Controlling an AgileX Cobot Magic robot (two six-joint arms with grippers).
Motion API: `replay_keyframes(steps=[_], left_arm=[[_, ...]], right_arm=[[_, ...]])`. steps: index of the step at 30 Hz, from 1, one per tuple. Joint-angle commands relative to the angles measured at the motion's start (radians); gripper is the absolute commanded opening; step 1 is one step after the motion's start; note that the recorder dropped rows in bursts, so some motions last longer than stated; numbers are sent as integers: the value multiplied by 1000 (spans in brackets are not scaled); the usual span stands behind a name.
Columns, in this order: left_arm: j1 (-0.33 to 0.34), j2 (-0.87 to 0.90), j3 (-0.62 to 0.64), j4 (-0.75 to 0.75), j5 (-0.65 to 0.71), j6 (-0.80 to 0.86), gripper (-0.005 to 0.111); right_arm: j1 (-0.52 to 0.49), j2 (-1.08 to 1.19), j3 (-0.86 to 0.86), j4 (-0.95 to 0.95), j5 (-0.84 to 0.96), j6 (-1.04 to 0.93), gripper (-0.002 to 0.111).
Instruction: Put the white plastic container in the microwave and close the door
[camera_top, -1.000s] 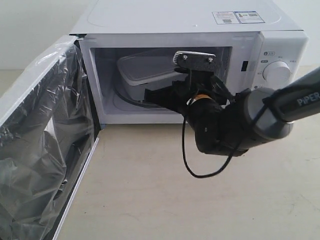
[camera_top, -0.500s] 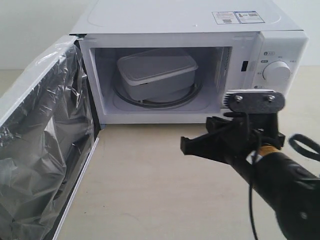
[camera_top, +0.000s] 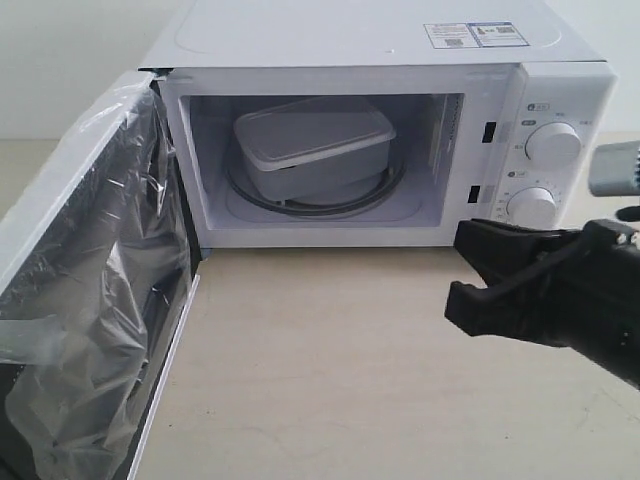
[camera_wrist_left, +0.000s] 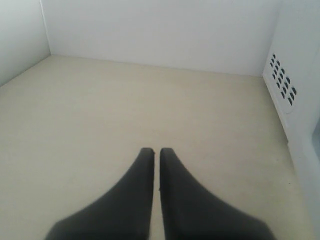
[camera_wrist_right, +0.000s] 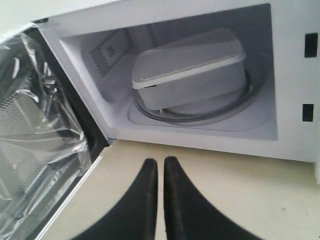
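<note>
The white plastic container (camera_top: 315, 150) sits lidded on the glass turntable (camera_top: 385, 188) inside the white microwave (camera_top: 400, 40). The right wrist view shows the container (camera_wrist_right: 190, 67) there too, free of any gripper. The door (camera_top: 90, 280) stands wide open on the left, covered in crinkled clear film (camera_wrist_right: 40, 125). My right gripper (camera_top: 458, 268) hovers over the table in front of the knob panel, outside the cavity, its fingers (camera_wrist_right: 160, 162) shut and empty. My left gripper (camera_wrist_left: 153, 151) is shut over bare table beside a vented white wall (camera_wrist_left: 282, 82); the exterior view does not show it.
Two round knobs (camera_top: 553, 143) (camera_top: 530, 207) sit on the microwave's panel just behind the right arm. The beige table (camera_top: 320, 380) stretches in front of the open cavity. White walls (camera_wrist_left: 150, 30) close the space behind the left gripper.
My right gripper has pulled out of the cavity, moving right and toward the camera, leaving the container on the turntable. The door's lower edge has shifted slightly right.
</note>
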Motion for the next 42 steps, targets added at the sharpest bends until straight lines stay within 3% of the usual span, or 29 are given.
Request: replay_keyframes(steps=[1, 7, 14, 18, 23, 27, 30, 32, 34, 36, 39, 42], left_arm=[[-9, -3, 3, -2, -4, 5, 4], [-9, -3, 3, -2, -4, 5, 4], [-9, -3, 3, -2, -4, 5, 4], [-66, -3, 3, -2, -4, 5, 4], [-195, -3, 3, -2, -4, 5, 4], [-207, -3, 3, 29, -4, 5, 4], [-207, -3, 3, 181, -4, 5, 4], [-207, -3, 3, 119, -24, -7, 4], [-207, -3, 3, 47, -145, 25, 4], [-207, -3, 3, -12, -349, 18, 4], [-207, -3, 3, -20, -715, -25, 4], [-207, -3, 3, -20, -948, -105, 4]], right_arm=[[1, -137, 8, -12, 142, -58, 0], [1, -252, 8, -13, 305, -84, 0], [1, -283, 8, -13, 319, -95, 0], [1, -283, 8, -13, 336, -106, 0], [1, -283, 8, -13, 342, -106, 0], [1, -283, 8, -13, 356, -106, 0], [1, -283, 8, -13, 363, -106, 0], [1, -283, 8, -11, 364, -104, 0], [1, -283, 8, -11, 367, -107, 0], [1, -283, 8, -11, 372, -113, 0], [1, -283, 8, -11, 376, -125, 0], [1, -283, 8, -11, 376, -128, 0]])
